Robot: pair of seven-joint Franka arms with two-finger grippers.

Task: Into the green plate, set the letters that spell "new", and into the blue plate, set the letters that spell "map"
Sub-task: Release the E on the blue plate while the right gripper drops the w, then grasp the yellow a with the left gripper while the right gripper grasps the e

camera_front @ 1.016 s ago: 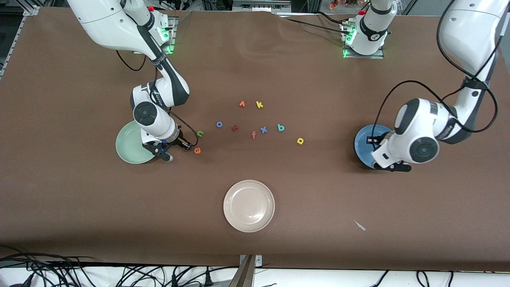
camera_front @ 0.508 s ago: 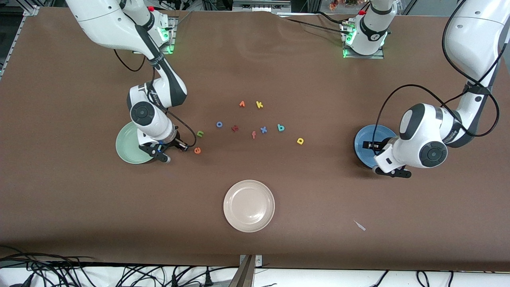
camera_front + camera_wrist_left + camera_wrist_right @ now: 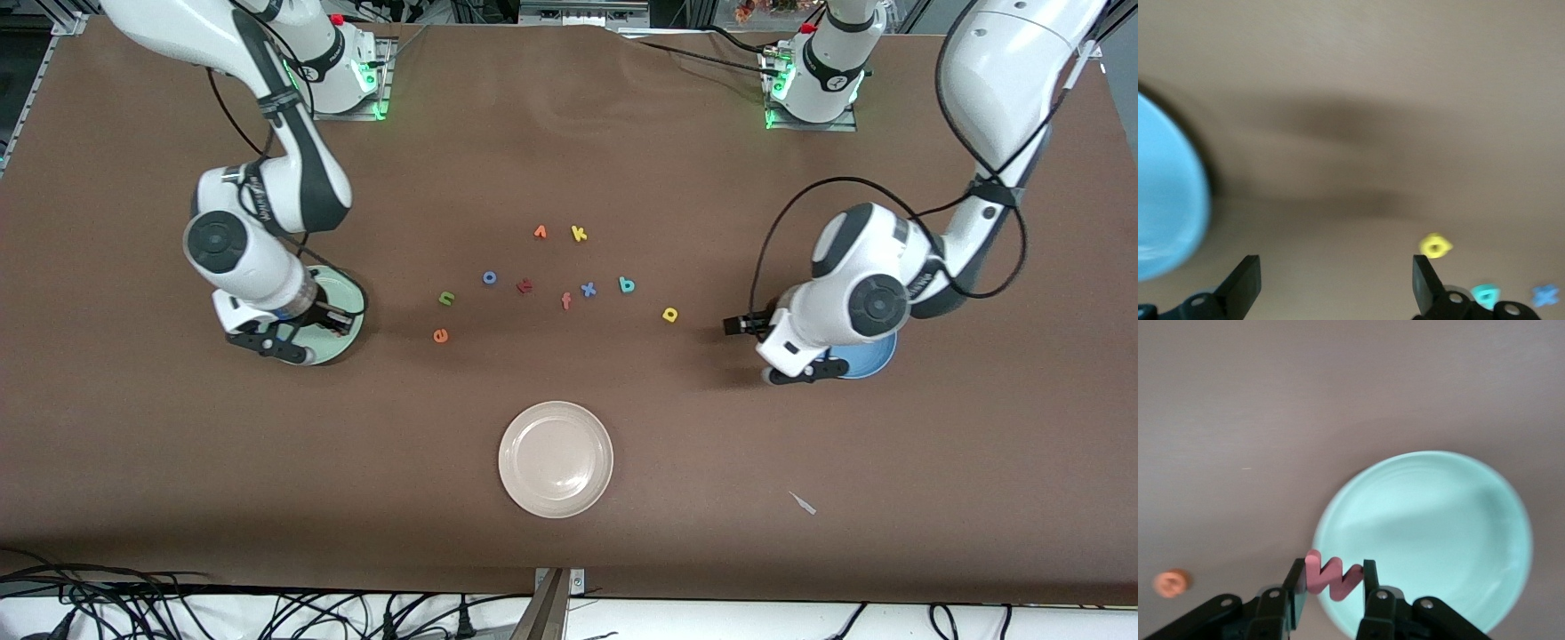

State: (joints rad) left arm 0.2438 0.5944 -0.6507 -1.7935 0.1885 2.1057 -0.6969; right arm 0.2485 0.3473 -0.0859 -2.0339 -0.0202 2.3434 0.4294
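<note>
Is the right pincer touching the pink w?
Touching: the right wrist view shows the right pincer clamping the pink w between both fingers, above the green plate.

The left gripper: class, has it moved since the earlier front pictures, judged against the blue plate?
Yes. The left gripper has moved off the blue plate toward the yellow p, open.

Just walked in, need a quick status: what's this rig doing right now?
Sorting foam letters into plates. The right claw grips the pink w over the green plate, not yet dropped. The left claw is open and empty, over bare table beside the blue plate, on the side toward the yellow p. The green n, orange e and teal b lie on the table.
</note>
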